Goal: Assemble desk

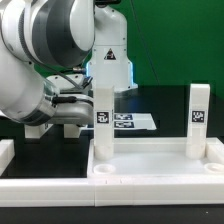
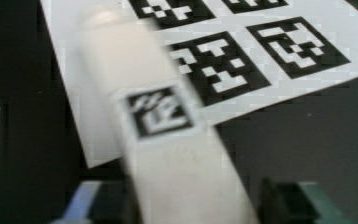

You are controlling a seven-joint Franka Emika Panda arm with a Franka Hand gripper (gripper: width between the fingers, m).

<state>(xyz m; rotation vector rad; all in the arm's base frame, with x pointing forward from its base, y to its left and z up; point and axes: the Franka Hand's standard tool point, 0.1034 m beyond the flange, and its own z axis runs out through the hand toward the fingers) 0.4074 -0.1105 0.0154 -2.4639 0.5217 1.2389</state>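
The white rimmed tabletop (image 1: 150, 170) lies at the front of the exterior view. Two white tagged legs stand upright in its sockets: one at the exterior view's left (image 1: 102, 100), one at the right (image 1: 197, 115). My gripper (image 1: 92, 103) is left of the left leg, at a separate white tagged piece. In the wrist view that piece (image 2: 158, 130) runs between my fingers (image 2: 91, 203), with a dark gap on each side. The gripper (image 2: 197, 205) is open around the piece and does not touch it.
The marker board (image 1: 127, 122) lies flat behind the tabletop and also shows in the wrist view (image 2: 265, 50). Low white bars lie at the exterior view's left (image 1: 8, 150) and along the front (image 1: 40, 187). The arm's bulk fills the upper left.
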